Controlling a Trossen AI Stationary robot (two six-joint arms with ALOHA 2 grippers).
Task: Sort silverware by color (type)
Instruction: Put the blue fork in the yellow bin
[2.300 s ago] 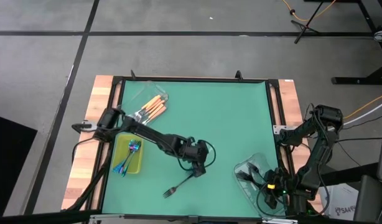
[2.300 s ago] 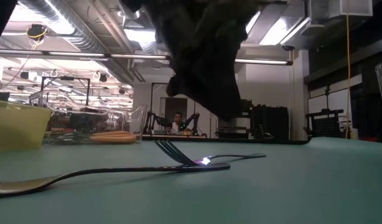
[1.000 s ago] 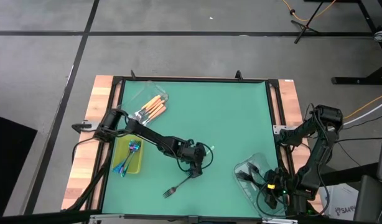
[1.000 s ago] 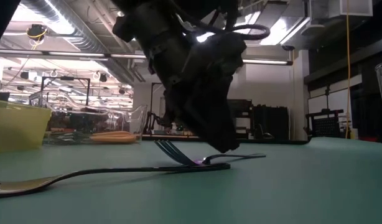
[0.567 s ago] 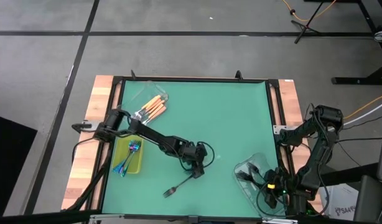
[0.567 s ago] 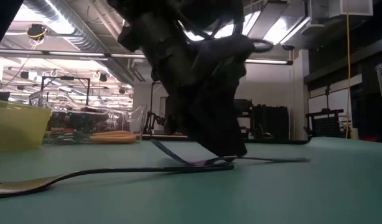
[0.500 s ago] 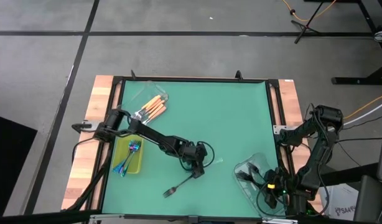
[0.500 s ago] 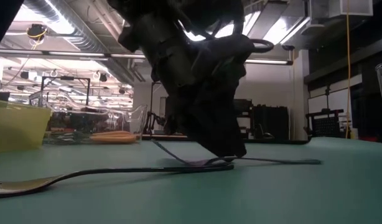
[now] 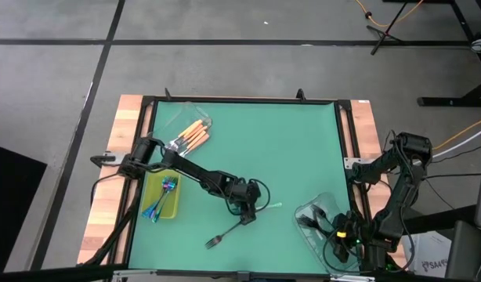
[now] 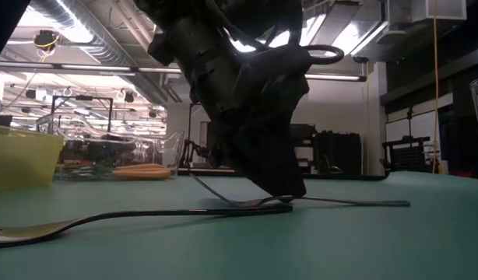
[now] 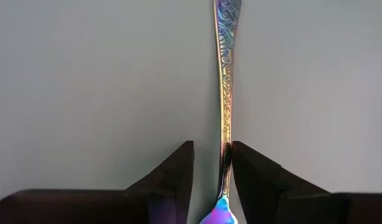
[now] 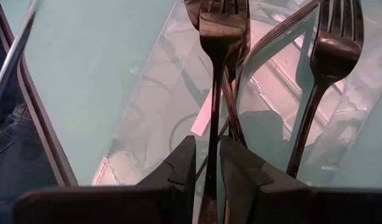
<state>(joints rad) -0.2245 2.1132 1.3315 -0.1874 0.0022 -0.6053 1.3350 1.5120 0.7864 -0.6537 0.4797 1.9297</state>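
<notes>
An iridescent fork (image 11: 225, 93) lies on the green mat near the table's middle, handle (image 9: 272, 205) pointing toward the right edge. Its head (image 10: 212, 192) rises over the handle of a dark fork (image 9: 223, 234) that lies on the mat nearer the front edge. My left gripper (image 9: 244, 207) is open, tipped down over the iridescent fork with a finger on either side of its handle. My right gripper (image 12: 208, 165) hangs over a clear tub (image 9: 315, 223) at the near right, part open around a dark fork's handle. My left gripper touches the iridescent fork's handle close to the head. One finger (image 11: 247, 171) lies against the handle's side (image 11: 226, 149); the other finger stands apart from it. The fingers slant down from the table's left, in line with the handle. The fork rests on the mat. The dark fork's handle (image 12: 212, 146) lies between my right gripper's two parted fingers, which run along the handle. The fork's head points away from the gripper, above the tub's floor. How far back the handle reaches does not show.
Orange-handled forks lie in a clear tub (image 9: 191, 135) at the far left. A yellow-green tray (image 9: 162, 196) at the left holds iridescent forks. More dark forks (image 12: 331, 43) lie in the right tub. Bare green mat spreads across the far and middle right.
My left gripper has sunk a little onto the iridescent fork. The fork has turned on the mat, its handle swinging toward the table's right edge, so the handle now reaches well past the gripper on that side. The dark fork on the mat has stayed in place.
</notes>
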